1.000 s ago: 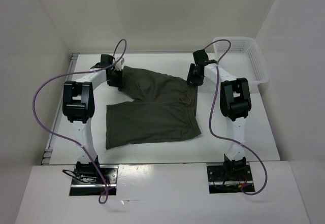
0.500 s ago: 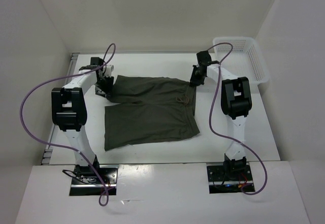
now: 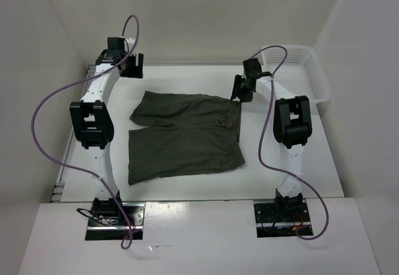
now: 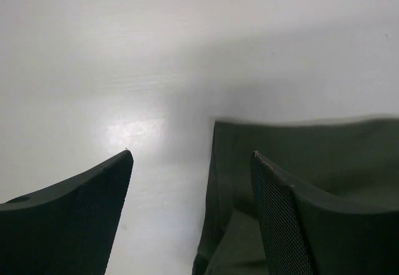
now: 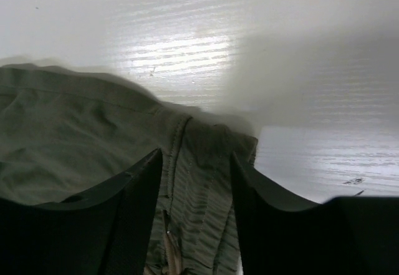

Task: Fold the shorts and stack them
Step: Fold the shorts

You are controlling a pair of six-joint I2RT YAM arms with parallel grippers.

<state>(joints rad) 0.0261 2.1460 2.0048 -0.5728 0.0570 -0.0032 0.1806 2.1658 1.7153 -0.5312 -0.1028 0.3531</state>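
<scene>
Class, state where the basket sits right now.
In the top view, the basket sits at the table's far right corner, to the right of the right claw and the shorts.

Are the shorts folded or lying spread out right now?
Spread out, not folded: in the top view the shorts lie flat with both legs side by side and the waistband at their right end.

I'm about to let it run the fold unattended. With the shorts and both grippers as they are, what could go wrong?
1. The right gripper stands open over the gathered waistband of the shorts; closing there might catch only one layer, or the drawstring.
2. The left gripper hangs open beside the far leg's hem, which looks doubled under there, so a fold could come out uneven.
</scene>
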